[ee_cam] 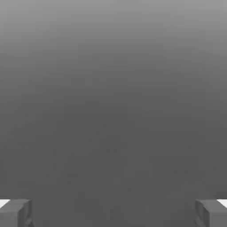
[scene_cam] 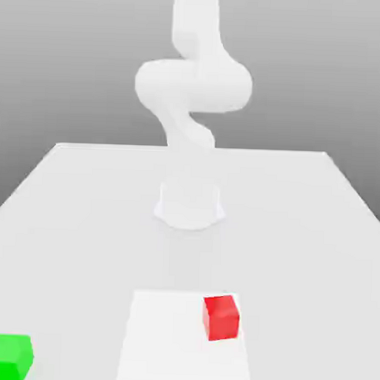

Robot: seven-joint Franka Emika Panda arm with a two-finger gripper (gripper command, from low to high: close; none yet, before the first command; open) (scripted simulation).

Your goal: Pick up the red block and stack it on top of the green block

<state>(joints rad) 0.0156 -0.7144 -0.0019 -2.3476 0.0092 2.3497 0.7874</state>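
Entry: end effector [ee_cam: 113, 213] spread, empty; nothing lifted.
Red block [scene_cam: 221, 317] on desk [scene_cam: 84, 212], green block [scene_cam: 9, 356] at its eight o'clock, well apart. I risk an off-centre descent nudging red aside.

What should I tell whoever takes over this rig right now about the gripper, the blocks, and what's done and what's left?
Gripper: open, holding nothing, fingertips wide apart in the hand view.
Red block: on the white table, near the front, toward the exterior view's right.
Green block: on the table at the front corner, exterior view's left, apart from the red block.
Done: nothing yet.
Left: grasp the red block, lift it, set it on the green block.
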